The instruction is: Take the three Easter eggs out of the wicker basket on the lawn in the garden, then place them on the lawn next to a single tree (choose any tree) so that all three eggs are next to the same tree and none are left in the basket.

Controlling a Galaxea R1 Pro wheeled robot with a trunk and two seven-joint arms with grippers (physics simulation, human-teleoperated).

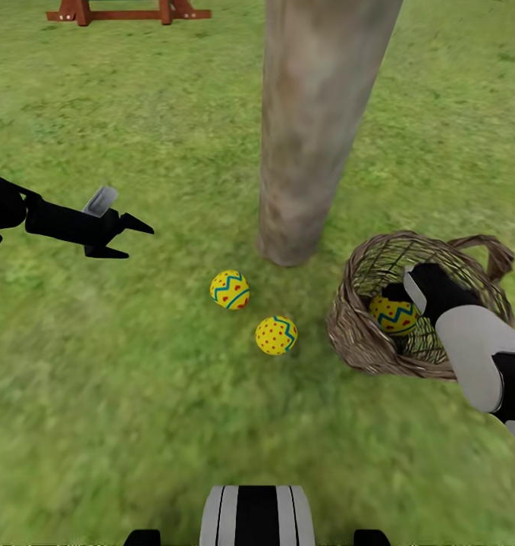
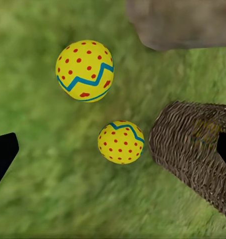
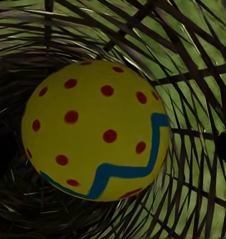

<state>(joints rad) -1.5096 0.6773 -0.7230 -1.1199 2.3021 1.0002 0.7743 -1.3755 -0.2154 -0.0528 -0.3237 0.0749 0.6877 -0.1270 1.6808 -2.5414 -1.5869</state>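
- The lawn (image 1: 98, 394) stretches out mottled green around a thick grey-brown tree trunk (image 1: 318, 129), with the feet of a wooden playset (image 1: 124, 11) far behind.
- Two Easter eggs already lie on the grass near the trunk's base: one (image 1: 230, 290) closer to it, the other (image 1: 276, 335) just beside the first.
- The wicker basket (image 1: 363, 334) stands upright near the trunk, its mouth facing the right gripper (image 1: 400, 292), loop handle on the far rim.
- The third egg (image 1: 394, 315) sits inside, right ahead of the right gripper's jaws and between their dark tips in the wrist view; they do not press on it yet.
- That egg's zigzag band (image 3: 127, 167) runs aslant, so its long axis seems tilted, not along the jaws.
- The left gripper (image 1: 128, 235) hovers with jaws spread, holding nothing, the two laid eggs ahead of it.
- I judge the last egg is not yet in hand: next comes pinching it, drawing it out of the weave, and setting it by the other two.
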